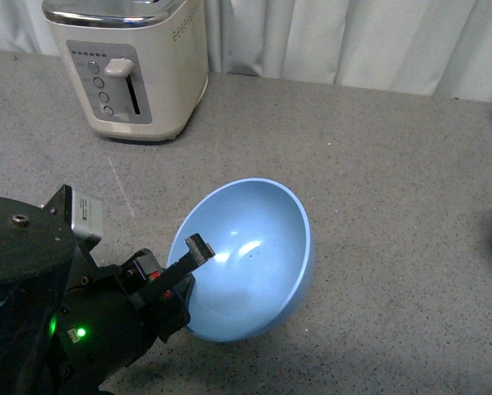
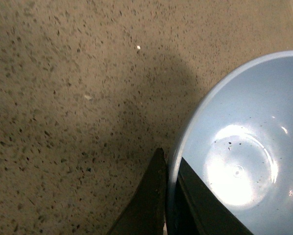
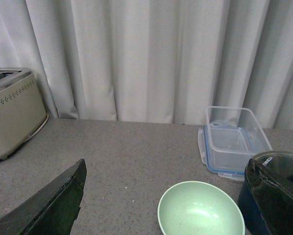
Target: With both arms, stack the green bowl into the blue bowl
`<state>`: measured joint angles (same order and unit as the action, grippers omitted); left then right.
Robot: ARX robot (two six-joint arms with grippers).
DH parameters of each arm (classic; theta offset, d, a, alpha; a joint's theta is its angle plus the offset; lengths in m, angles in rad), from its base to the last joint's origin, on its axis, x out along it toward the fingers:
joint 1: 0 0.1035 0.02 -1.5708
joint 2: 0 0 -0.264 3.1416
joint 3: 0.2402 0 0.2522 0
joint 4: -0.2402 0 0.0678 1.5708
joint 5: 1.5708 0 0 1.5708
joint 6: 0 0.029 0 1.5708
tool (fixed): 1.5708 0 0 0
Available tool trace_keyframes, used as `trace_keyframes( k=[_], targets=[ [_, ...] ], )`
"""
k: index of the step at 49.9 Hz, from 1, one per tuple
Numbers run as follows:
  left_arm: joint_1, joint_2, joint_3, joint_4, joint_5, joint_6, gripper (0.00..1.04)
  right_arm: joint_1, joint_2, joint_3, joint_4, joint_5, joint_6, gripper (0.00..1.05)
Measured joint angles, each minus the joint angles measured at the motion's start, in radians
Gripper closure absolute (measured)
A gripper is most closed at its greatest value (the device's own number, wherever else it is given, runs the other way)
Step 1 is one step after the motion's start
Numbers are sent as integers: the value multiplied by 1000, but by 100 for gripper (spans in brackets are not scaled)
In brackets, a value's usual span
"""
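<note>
Left end effector (image 1: 190,255) is clamping the blue bowl (image 1: 262,247) by its rim, one finger inside and one outside, holding it tilted in front of the toaster (image 1: 131,66). Right end effector (image 3: 168,166) is hanging spread wide (gripping nothing). The green bowl (image 3: 200,208) is sitting upright on the tabletop (image 3: 132,147) between its fingers.

Before the toaster (image 1: 131,70) lies one bowl (image 1: 258,255), another bowl (image 3: 200,211) far right.
</note>
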<state>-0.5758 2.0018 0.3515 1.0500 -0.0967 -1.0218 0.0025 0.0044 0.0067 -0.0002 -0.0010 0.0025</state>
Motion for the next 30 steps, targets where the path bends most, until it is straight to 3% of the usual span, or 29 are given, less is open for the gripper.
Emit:
trace_keyframes(
  k=[19,30],
  targets=[
    [-43,9,-6,66,26,-69,101,0,0,0,0,0,0,9],
    [-48,79,0,43,-9,-82,101,0,0,0,0,0,0,9]
  ],
)
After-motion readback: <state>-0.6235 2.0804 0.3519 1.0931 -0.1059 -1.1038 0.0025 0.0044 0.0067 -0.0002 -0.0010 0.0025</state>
